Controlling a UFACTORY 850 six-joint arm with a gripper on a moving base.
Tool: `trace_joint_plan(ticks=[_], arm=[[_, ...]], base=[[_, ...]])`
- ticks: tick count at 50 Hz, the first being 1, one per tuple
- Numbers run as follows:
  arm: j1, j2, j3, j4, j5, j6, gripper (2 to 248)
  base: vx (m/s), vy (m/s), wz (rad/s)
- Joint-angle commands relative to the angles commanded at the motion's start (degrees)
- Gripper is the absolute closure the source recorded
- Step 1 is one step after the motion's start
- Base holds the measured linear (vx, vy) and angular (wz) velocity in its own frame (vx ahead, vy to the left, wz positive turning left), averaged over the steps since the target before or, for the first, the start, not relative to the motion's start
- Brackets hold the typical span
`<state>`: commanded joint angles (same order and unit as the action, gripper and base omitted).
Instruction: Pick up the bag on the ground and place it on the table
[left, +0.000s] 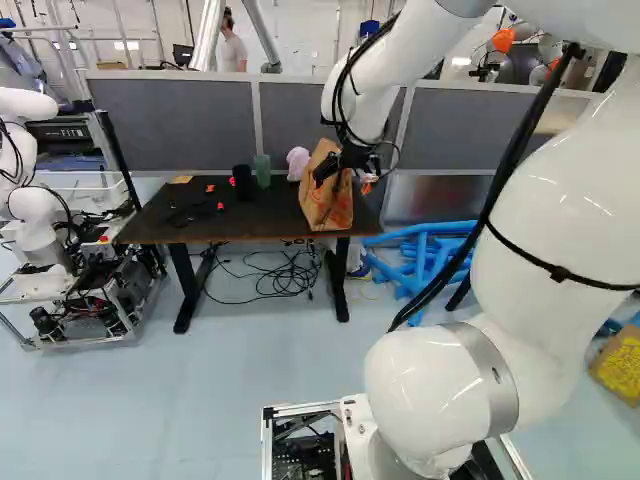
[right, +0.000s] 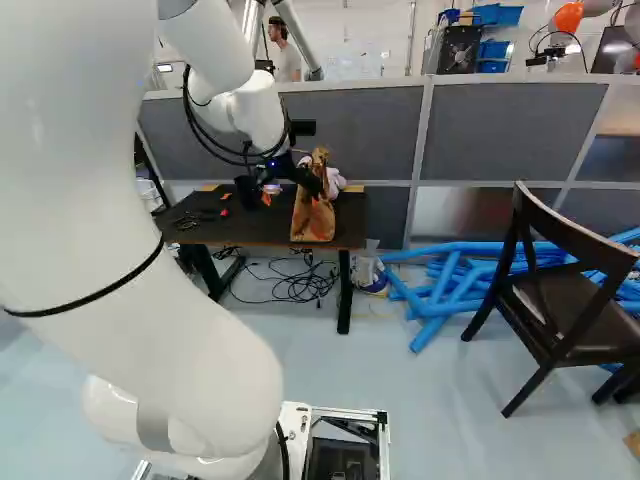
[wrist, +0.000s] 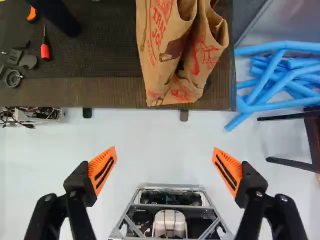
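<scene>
- Brown paper bag with red print and a crumpled top: standing on the table, close to the front edge and the right-hand end in both base views.
- Rectangular table with a black mesh-like top: directly beneath the bag.
- Black two-fingered gripper with orange pads: near the bag's upper part in the base views. In the wrist view the gripper has its fingers spread wide, released, with neither one on the bag, which lies ahead of them.
- Pale pink, soft-looking item: just behind the bag.
- Green upright cylinder: left of the bag in the left base view, next to a black upright cylinder.
- Small screwdriver with a red handle: on the same tabletop, farther left of the bag.
- Tangle of thin black cables: on the floor, below and left of the bag.
- Heap of bright blue tubes: on the floor, right of the bag.
- Dark wooden chair with a curved back: farther right of the bag, beyond the tubes.
- Grey panelled partition: behind the bag.
- Thick, glossy white robot arm: rising on the near side of the bag and reaching toward it.
- Another robot, also white: well apart from the bag, at the far left of the left base view.
</scene>
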<state>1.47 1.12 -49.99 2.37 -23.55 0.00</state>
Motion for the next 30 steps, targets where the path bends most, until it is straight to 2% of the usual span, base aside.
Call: trace_joint_plan(ticks=[30], arm=[[-0.48, 4.86, 14.68, -0.77, 24.00, 0.00, 3]], base=[[0.000, 0.000, 0.000]])
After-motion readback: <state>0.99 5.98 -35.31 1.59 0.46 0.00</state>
